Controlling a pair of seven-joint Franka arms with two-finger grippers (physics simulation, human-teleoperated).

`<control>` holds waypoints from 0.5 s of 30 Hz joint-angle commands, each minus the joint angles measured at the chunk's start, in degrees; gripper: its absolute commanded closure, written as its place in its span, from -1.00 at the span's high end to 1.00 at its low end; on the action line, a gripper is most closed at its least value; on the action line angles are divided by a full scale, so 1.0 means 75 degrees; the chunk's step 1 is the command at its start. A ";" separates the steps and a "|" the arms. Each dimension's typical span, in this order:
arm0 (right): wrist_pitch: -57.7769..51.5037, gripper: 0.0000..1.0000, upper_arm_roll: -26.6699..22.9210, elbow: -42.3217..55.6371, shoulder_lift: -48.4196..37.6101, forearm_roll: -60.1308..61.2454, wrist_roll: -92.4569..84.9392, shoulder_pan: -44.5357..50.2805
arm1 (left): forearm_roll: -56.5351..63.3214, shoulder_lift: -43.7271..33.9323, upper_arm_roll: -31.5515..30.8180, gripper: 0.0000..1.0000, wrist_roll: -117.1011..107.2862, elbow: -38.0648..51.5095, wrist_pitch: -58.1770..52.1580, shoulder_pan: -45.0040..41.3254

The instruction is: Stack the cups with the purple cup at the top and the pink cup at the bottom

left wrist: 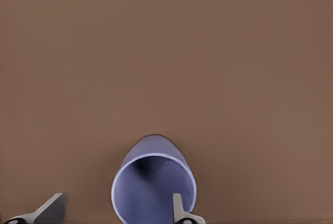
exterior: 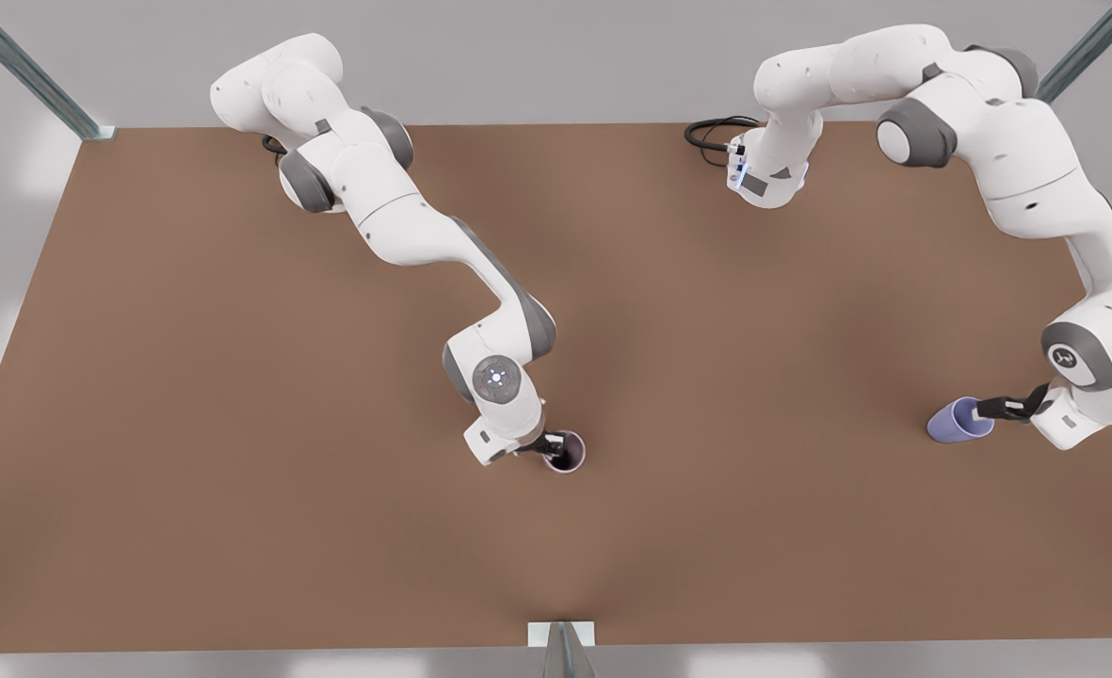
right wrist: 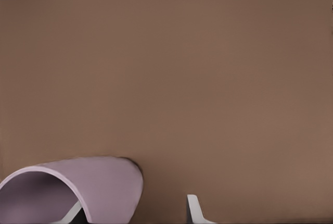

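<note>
Pink cup (exterior: 565, 451) sits mid-table toward the near edge, right gripper (exterior: 548, 444) jaws apart straddling its wall. Purple cup (exterior: 958, 420) stands upright by the table's right edge, left gripper (exterior: 993, 408) likewise open astride its rim. Grasping stage; next, both need closing.

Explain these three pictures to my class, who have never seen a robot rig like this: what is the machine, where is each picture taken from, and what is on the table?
These are computer-simulated pictures of two white robot arms, each ending in a two-finger gripper. The front view looks down on the brown table. The other two come from cameras on the arms' wrists. The left gripper, at the front view's right, is open, with one finger inside the purple cup, which stands upright. The right gripper, near the middle, is open at the rim of the pink cup. The cups are far apart, not yet stacked.
</note>
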 commanded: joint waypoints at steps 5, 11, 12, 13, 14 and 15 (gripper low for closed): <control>0.0132 0.49 -0.0013 -0.0047 -0.0060 0.0093 0.2128 0.0001 | -0.0005 0.0191 0.0002 1.00 0.2119 0.0015 0.0326 0.0060; 0.0144 0.53 -0.0060 -0.1042 -0.1020 -0.0094 0.1929 -0.0023 | -0.0005 0.0437 0.0002 1.00 0.2119 0.0015 0.0338 0.0072; 0.0144 0.54 -0.0072 -0.1335 -0.1465 -0.0130 0.1824 -0.0070 | -0.0016 0.0472 0.0002 0.98 0.2119 0.0015 0.0338 0.0072; 0.0144 0.68 -0.0083 -0.2165 -0.2319 -0.0258 0.1777 -0.0175 | -0.0016 0.0507 0.0002 0.83 0.2119 0.0015 0.0326 0.0072; 0.0005 0.80 -0.0433 -0.2402 -0.2930 -0.0259 0.1520 -0.0199 | -0.0016 0.0531 0.0002 0.61 0.2119 0.0015 0.0326 0.0072; -0.0347 1.00 -0.0540 -0.2810 -0.3632 -0.0247 0.1483 -0.0478 | -0.0016 0.0554 0.0002 0.38 0.2119 0.0015 0.0326 0.0072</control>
